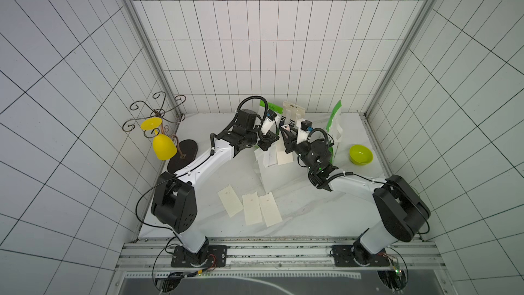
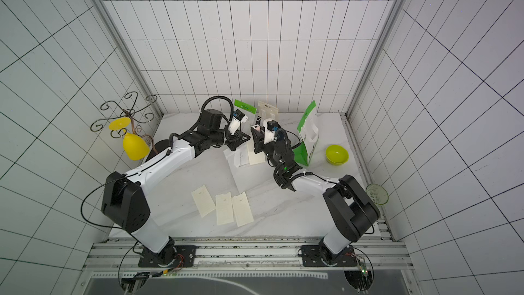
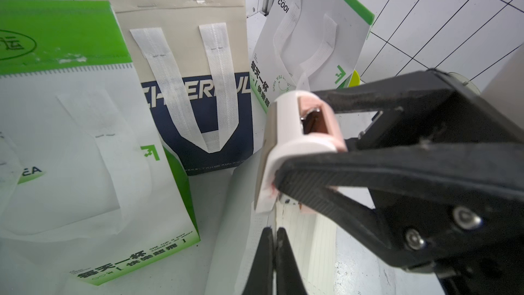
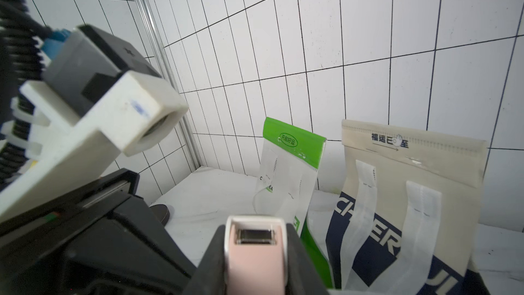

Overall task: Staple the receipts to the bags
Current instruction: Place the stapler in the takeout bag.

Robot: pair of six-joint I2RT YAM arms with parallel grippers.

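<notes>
Right gripper (image 3: 300,137) grasps the stapler (image 4: 253,253), whose mouth is at the top edge of the white bag. Left gripper (image 3: 274,229), clenched, sits just beside it, over a receipt (image 1: 284,156) on the flat white bag (image 3: 226,222). Three receipts (image 1: 251,208) lie near the front edge of the table.

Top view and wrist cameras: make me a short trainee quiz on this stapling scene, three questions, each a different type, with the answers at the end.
1. Multiple choice: what is the right gripper clamped on? A) a pen B) a pink and white stapler C) a pair of scissors
2. True or false: the left gripper has its jaws wide open.
3. Fill in the blank: ___ receipts lie side by side near the front edge of the table, away from both grippers.

Key: 1 B. 2 False, the left gripper is shut. 3 Three.
</notes>
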